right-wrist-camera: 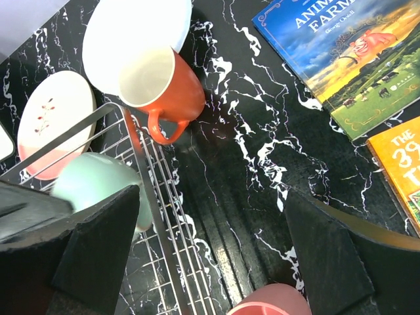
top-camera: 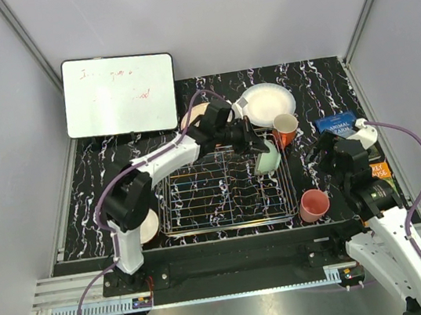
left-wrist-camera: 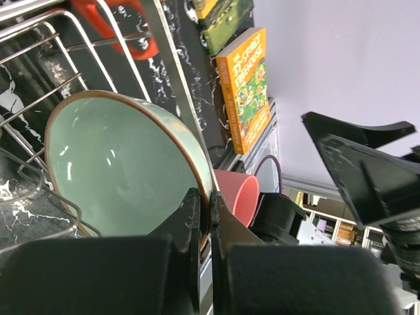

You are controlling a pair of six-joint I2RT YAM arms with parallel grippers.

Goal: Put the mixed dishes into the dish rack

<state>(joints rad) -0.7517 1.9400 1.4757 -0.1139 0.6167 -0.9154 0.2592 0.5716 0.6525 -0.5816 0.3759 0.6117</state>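
Right now our left jaws are clamped on the rim of the green bowl (left-wrist-camera: 125, 170), held on edge at the right end of the rack (top-camera: 202, 206), opening facing left. We'd let it go here. Our right jaws hang wide open, empty, between mug (right-wrist-camera: 164, 82) and cup (top-camera: 313, 205).

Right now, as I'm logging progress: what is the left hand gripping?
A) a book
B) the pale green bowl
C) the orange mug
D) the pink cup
B: the left hand is shut on the rim of the pale green bowl at the dish rack's right end; the orange mug and pink cup stand outside it, ungripped.
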